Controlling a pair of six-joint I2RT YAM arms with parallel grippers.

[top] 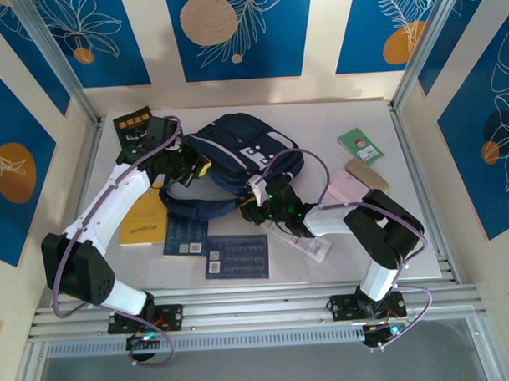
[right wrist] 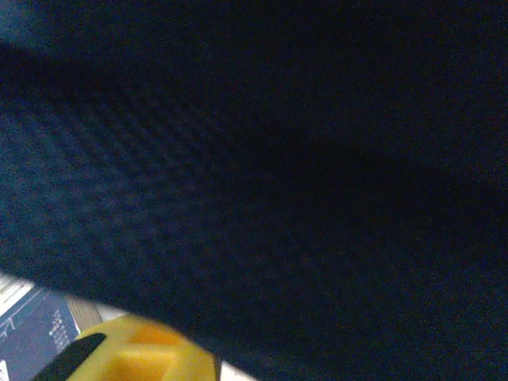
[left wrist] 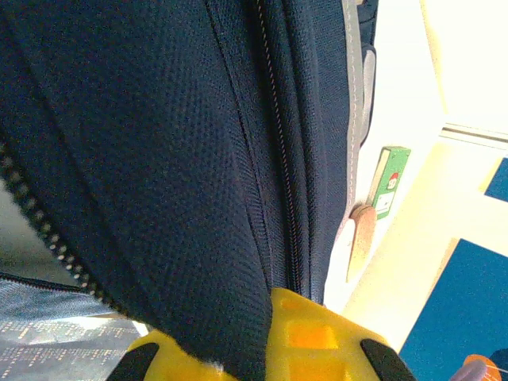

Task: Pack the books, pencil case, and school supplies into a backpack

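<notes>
In the top view the backpack (top: 240,149) is seen in the middle of the frame, lying on the white table (top: 319,121). The left gripper (top: 189,165) is placed at its left edge. In the left wrist view a fold of navy fabric beside the zipper is pinched between the yellow fingers (left wrist: 317,349). The right gripper (top: 257,205) is found at the lower edge of the backpack. In the right wrist view dark fabric is very near the lens, so it cannot be told if these jaws are spread or pressed together.

A black book (top: 135,124) is seen at upper left. A yellow-orange book (top: 147,223) and two dark blue books (top: 237,256) are laid below the backpack. A white packet (top: 311,245) lies by the right arm. At the right a green booklet (top: 360,145), a tan block (top: 368,175) and the pink pencil case (top: 346,189) are grouped. The table is enclosed by cream walls with blue leaf-printed panels (top: 232,32).
</notes>
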